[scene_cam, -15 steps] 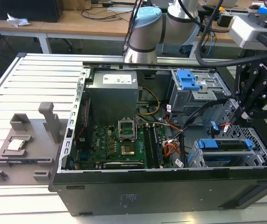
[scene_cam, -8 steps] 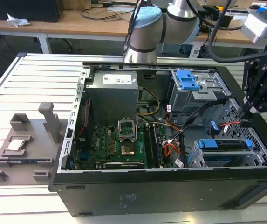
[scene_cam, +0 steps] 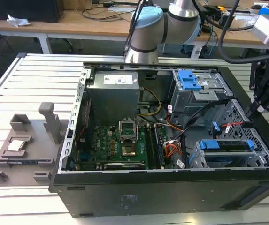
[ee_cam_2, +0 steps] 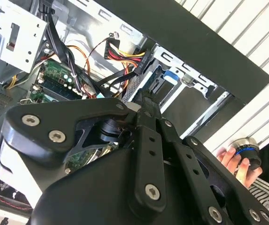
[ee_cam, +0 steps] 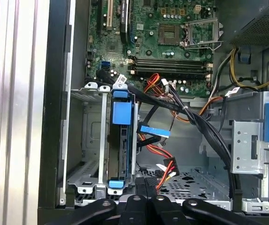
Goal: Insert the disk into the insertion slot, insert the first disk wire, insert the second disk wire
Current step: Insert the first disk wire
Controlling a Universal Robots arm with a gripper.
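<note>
The disk (scene_cam: 226,146), framed by its blue carrier, sits inside the insertion slot (scene_cam: 195,160), the silver cage at the case's front corner on the exterior view's right. In the first wrist view the disk (ee_cam: 121,115) stands edge-on in the insertion slot (ee_cam: 91,140). A loose blue-ended data wire (ee_cam: 155,130) and a black power plug (ee_cam: 165,169) with red, yellow and orange leads hang beside the cage, unattached. My gripper (scene_cam: 255,111) hovers above the case's right wall. The gripper (ee_cam: 147,183) is shut with nothing seen in it, close to the power plug. The gripper (ee_cam_2: 146,98) points into the case.
The taller grey cage with a blue latch (scene_cam: 193,82) stands at the back of the case, with thick black cables (ee_cam: 204,136) running past it. The motherboard (scene_cam: 120,145) covers part of the floor. A person's hand (ee_cam_2: 235,161) rests on a round knob outside the case. A grey fixture (scene_cam: 26,145) lies on the slatted table.
</note>
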